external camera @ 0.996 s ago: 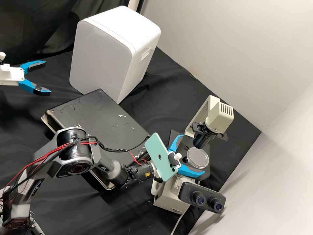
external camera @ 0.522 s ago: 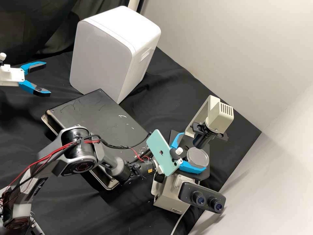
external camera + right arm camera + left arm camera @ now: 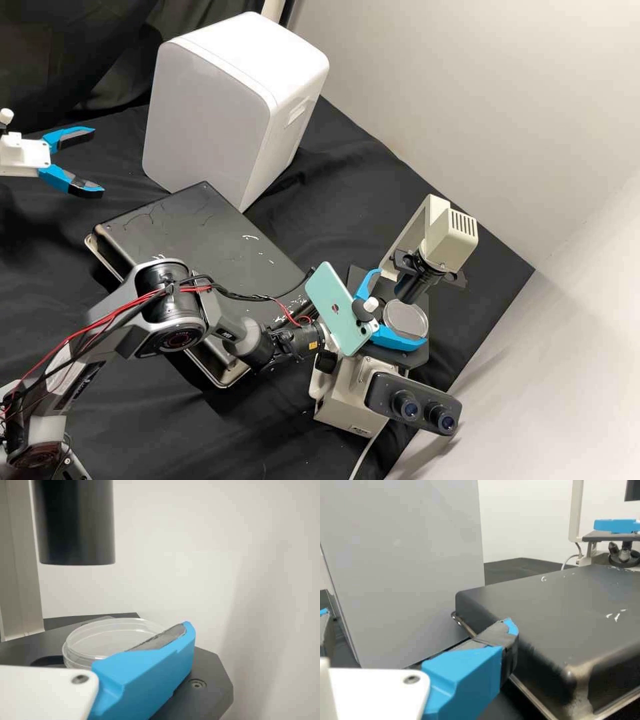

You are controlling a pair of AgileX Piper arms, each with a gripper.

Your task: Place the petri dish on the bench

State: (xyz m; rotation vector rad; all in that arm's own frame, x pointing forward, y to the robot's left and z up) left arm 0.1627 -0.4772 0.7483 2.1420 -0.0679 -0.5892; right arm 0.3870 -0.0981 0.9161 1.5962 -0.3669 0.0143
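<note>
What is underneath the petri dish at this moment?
The petri dish rests on the microscope's black stage, below the dark lens tube. The right gripper's blue finger covers its near edge, hiding the contact there.

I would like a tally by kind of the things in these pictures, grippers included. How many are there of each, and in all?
Grippers: 2, the left gripper and the right gripper
White box: 1
Black tray: 1
Microscope: 1
Petri dish: 1, on the Microscope stage
Total: 6
</note>
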